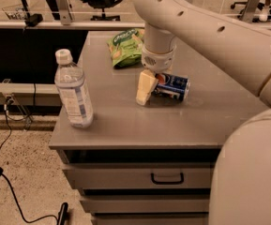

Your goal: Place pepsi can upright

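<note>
The grey table [125, 121] has drawers [125, 178] below; a water bottle [73, 90] stands up near its front left; a green snack bag [125, 46] lies at the back; the pepsi can [173, 86] lies on its side in the middle; the gripper [146, 91] is down at the can's left end.
</note>
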Motion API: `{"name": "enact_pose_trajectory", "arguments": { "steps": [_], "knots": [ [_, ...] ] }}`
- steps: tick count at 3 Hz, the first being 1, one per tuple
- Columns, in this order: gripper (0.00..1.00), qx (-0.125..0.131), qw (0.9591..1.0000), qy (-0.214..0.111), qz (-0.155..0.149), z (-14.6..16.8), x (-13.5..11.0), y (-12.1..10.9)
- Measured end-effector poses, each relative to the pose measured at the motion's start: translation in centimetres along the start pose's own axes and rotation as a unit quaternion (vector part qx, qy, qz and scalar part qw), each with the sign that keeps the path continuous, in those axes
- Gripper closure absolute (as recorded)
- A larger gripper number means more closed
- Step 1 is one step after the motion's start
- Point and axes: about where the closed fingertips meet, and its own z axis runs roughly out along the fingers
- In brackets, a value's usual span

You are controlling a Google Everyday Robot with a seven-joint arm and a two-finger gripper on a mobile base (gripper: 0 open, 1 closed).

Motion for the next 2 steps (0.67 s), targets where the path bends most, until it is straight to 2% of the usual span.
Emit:
{"name": "enact_pose_trajectory", "arguments": {
  "steps": [2],
  "knots": [
    [0.84, -0.001, 1.0000, 0.001, 0.000, -1.25, -0.06, -0.14]
  ]
}}
